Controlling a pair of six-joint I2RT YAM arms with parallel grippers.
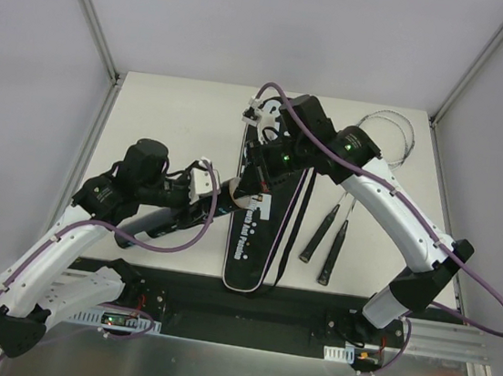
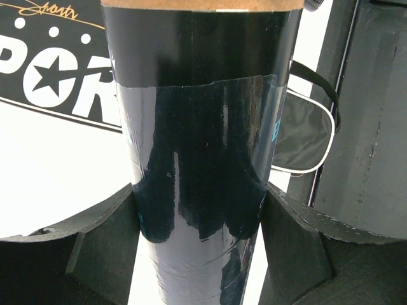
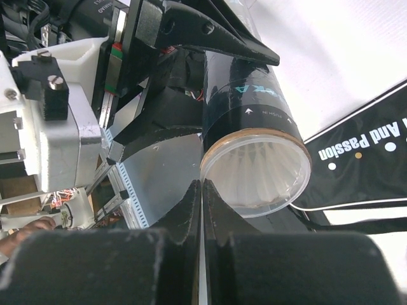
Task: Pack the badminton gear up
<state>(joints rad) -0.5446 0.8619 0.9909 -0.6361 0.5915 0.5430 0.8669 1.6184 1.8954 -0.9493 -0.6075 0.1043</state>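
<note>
Tube (image 2: 200, 95), long and black, is off the bench (image 1: 178, 115) and clamped between the two fingers (image 2: 108, 235) of the left end effector (image 2: 200, 210), which are spread wide and bear on opposite sides of its glossy wall. In the right wrist view the tube's near end carries a translucent cap (image 3: 283, 190) inside a brown cardboard rim, and white shuttlecock feathers (image 3: 254, 168) show through it. The right end effector (image 3: 201, 190) has its fingers pressed together with nothing between them, their tips at the lower left edge of that cap. Whether they actually touch it cannot be confirmed. The black bag (image 1: 254, 243), lettered SPORT in white, lies flat and lengthwise at the centre of the bench, just beside the capped end of the tube. The two rackets (image 1: 331, 253) lie side by side on the bench to the right of the bag, apart from it, with black handles toward the arm bases and heads toward the far right corner.
</note>
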